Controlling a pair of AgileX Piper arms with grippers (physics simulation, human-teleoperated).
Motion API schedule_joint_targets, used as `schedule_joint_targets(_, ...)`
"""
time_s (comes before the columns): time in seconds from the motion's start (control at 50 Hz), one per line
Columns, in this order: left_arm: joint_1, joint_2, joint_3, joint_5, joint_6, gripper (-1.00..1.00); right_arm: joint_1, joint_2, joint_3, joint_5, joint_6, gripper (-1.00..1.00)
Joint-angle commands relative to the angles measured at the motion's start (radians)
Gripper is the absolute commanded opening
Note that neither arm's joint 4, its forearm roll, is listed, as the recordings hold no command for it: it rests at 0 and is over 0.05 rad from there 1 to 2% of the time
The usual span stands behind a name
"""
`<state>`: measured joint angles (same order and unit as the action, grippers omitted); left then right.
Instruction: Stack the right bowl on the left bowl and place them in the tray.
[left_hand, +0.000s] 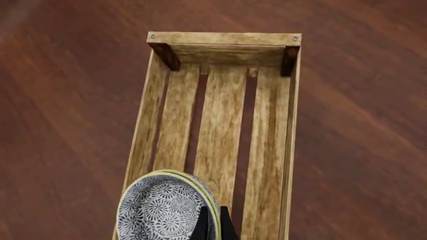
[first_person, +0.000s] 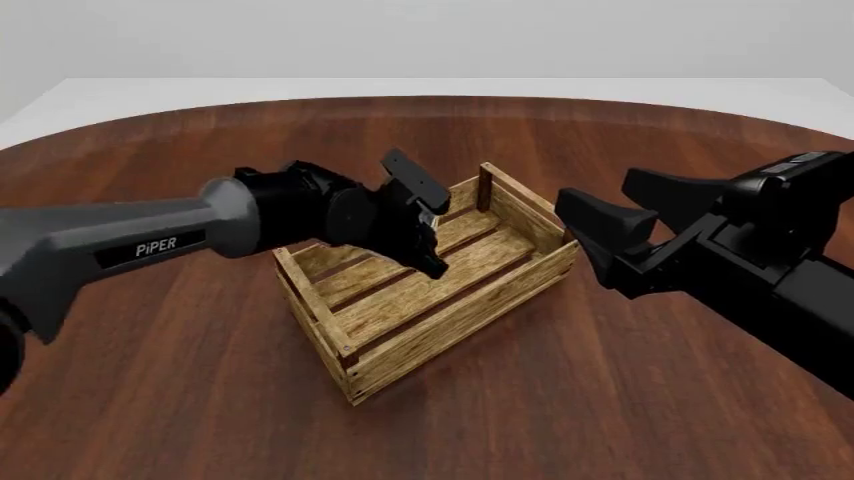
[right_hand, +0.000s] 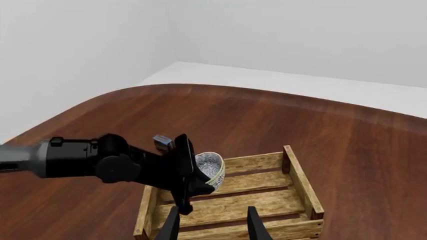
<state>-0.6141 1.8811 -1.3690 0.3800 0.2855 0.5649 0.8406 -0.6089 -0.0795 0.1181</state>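
Left hand mid-frame in the front view, pinching the rim of the stacked bowls, tilted over the near end of the tray. Plenty of bare slats beyond them toward the far wall. Bowls hidden behind the arm in front view; only the wrist views show that patterned inside. Right hand at right, spread wide, holding nothing, just off the tray's edge above the table.

Rough slatted-wood tray — glossy patterned bowls — polished wood table
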Motion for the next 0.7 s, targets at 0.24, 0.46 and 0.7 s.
schedule_joint_targets(0.24, -0.032, 0.061, -0.003, -0.053, -0.002, -1.00, -0.003, -0.001, -0.002, 0.003, -0.001, 1.00)
schedule_joint_targets(0.46, -0.040, 0.088, -0.007, -0.057, -0.008, -1.00, -0.001, -0.003, -0.001, 0.003, -0.001, 1.00)
schedule_joint_targets(0.7, -0.045, 0.115, -0.005, -0.071, -0.020, -1.00, 0.001, -0.005, -0.001, 0.006, -0.002, 1.00)
